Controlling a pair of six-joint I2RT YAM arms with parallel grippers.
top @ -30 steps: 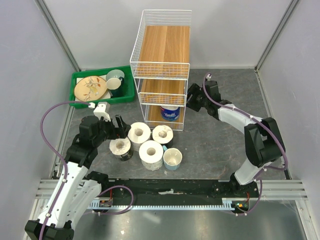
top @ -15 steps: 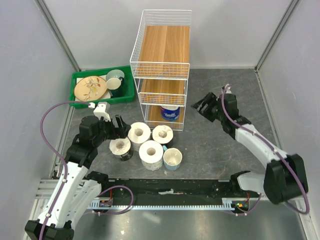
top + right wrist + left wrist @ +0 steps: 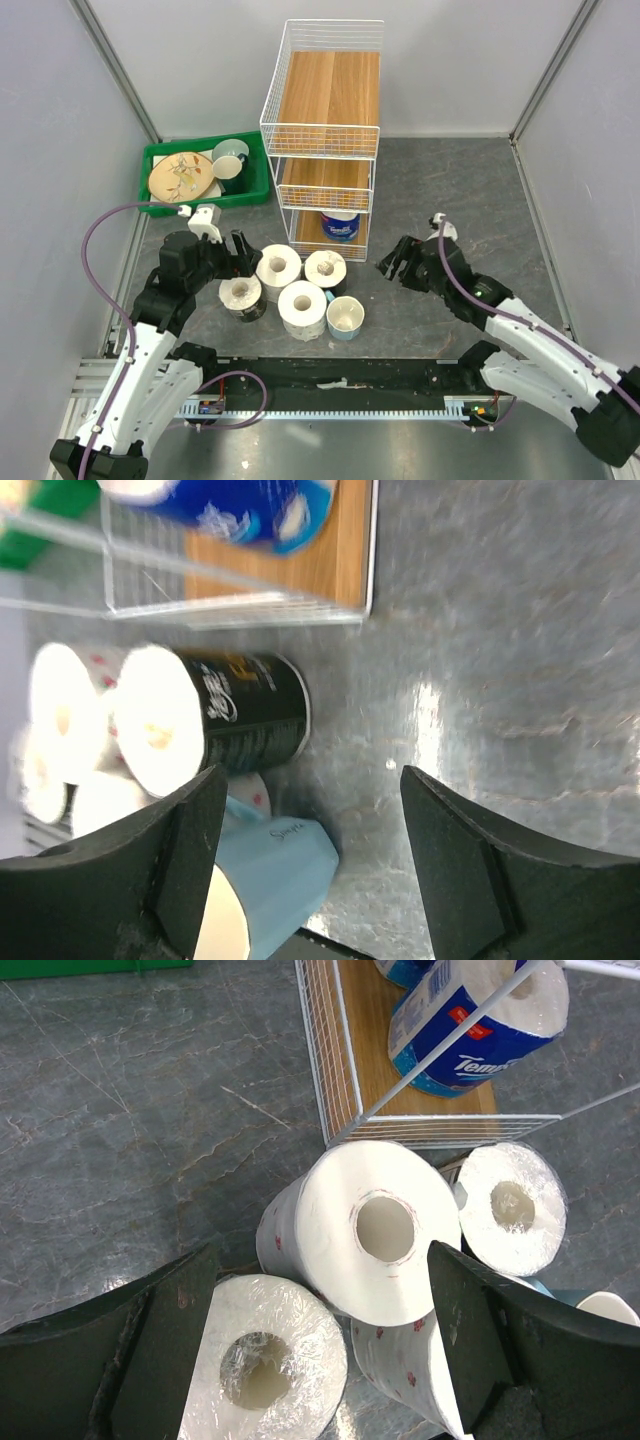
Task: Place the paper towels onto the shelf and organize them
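The white wire shelf (image 3: pixel 325 130) with wooden boards stands at the back; a blue-wrapped paper towel roll (image 3: pixel 340 225) lies on its bottom tier. Several rolls cluster on the table in front: a plain white one (image 3: pixel 278 266), a dark-wrapped one (image 3: pixel 325 268), a film-wrapped one (image 3: pixel 241 296) and a spotted one (image 3: pixel 302 308). My left gripper (image 3: pixel 237 260) is open just left of the cluster; in its wrist view (image 3: pixel 320 1345) the jaws straddle the plain roll (image 3: pixel 370 1230) and the film-wrapped roll (image 3: pixel 265 1365). My right gripper (image 3: pixel 395 262) is open and empty right of the dark roll (image 3: pixel 240 720).
A pale blue cup (image 3: pixel 345 316) stands against the rolls, close to my right gripper's left finger (image 3: pixel 190 850). A green tray (image 3: pixel 160 160) of dishes sits at the back left. Grey walls enclose the table on three sides.
My right arm has swung away from the shelf's right side, down and left toward the rolls. The left arm and the rolls have not moved.
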